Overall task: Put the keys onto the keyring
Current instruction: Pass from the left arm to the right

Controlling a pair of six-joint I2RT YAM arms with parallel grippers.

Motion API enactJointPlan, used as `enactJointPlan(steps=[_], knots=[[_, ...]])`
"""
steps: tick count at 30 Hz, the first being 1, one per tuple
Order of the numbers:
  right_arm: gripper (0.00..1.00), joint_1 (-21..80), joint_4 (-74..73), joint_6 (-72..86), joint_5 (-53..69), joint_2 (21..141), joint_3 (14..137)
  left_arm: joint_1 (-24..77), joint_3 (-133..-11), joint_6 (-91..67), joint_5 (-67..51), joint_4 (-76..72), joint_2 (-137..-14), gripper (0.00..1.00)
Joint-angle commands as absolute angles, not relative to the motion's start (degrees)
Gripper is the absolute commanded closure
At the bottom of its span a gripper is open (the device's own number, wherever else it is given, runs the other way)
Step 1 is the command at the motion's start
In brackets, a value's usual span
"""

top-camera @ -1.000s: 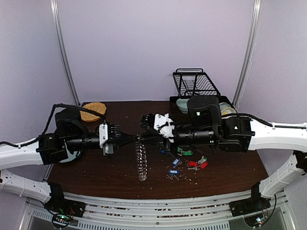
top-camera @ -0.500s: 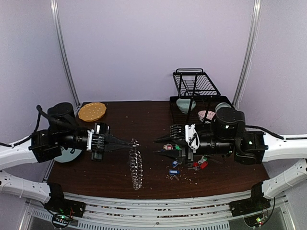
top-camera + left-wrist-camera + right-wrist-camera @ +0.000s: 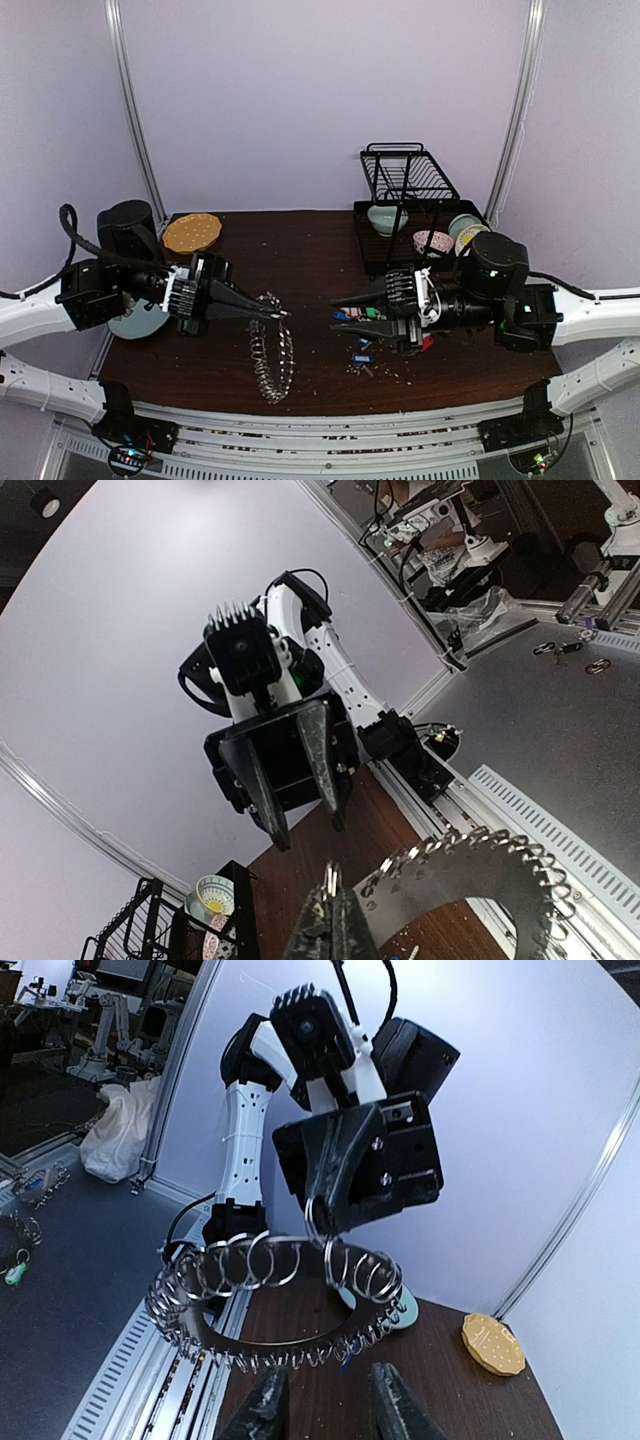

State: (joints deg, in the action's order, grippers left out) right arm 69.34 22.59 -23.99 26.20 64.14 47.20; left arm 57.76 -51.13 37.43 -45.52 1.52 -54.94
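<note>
The largest hazard is the arms themselves. The left gripper and right gripper point nose to nose over the middle of the dark brown wooden table, so a hasty reach by either could knock fingers together. The keyring, a chain-like loop of linked silver split rings, dangles toward 6 o'clock from the left pincer, which is clamped on one top ring. So thin a pinch could let it slip or swing, and I cannot tell whether its bottom touches the table. The small silver keys with coloured plastic tags lie loose at 3 o'clock of the loop, under the right pincer, whose fingers stand apart and empty. A careless sweep could scatter them toward the near edge at 6 o'clock. Open room lies toward 12 o'clock, while the black wire dish rack hems in 2 o'clock.
</note>
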Motion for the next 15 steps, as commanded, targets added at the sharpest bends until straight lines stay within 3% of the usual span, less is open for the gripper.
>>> enactJointPlan(steps=[1, 6, 11, 15], knots=[[0.73, 69.4, 29.1, -24.5, 27.0, 63.6, 47.6, 57.7, -52.6, 37.5, -45.6, -0.9, -55.6, 1.00], [0.75, 70.2, 26.5, -25.4, 28.2, 68.2, 52.0, 57.7, -51.1, 37.3, -41.0, -2.7, -54.7, 1.00], [0.70, 70.3, 25.5, -25.9, 23.4, 71.6, 55.1, 57.7, -50.5, 38.0, -37.1, -1.6, -54.4, 1.00], [0.76, 70.5, 22.9, -25.7, 20.3, 74.3, 59.0, 57.7, -50.0, 38.6, -34.4, -0.5, -54.0, 1.00]])
